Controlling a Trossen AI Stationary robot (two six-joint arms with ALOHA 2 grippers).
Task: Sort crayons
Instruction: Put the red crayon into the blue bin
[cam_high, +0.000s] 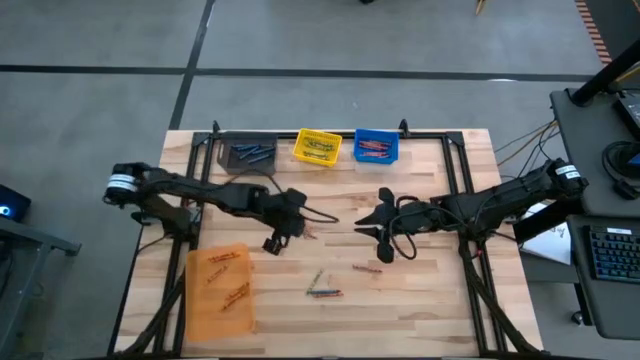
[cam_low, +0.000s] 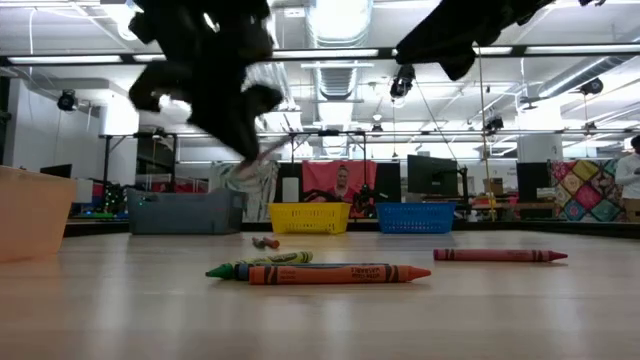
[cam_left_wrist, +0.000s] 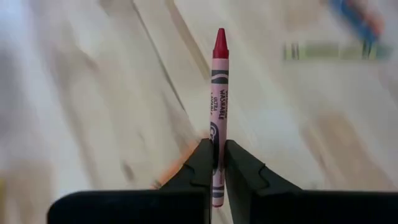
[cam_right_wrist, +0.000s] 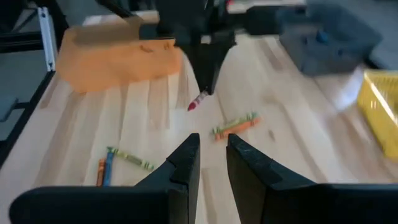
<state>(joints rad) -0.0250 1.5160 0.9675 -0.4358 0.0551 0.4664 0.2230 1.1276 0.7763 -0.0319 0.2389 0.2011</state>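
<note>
The left gripper (cam_left_wrist: 219, 163) has pinched a red crayon (cam_left_wrist: 218, 93) near its butt end and hangs above the middle of the tabletop (cam_high: 430, 300), most of the stick poking out past the fingers. The right gripper (cam_right_wrist: 212, 163) waits just right of centre, its fingers a little apart and empty. With so short a hold the crayon could swivel or slide out on the way to the blue bin (cam_high: 376, 147) at the far edge, where red ones lie, and land among the loose crayons (cam_high: 322, 289) toward the near edge.
</note>
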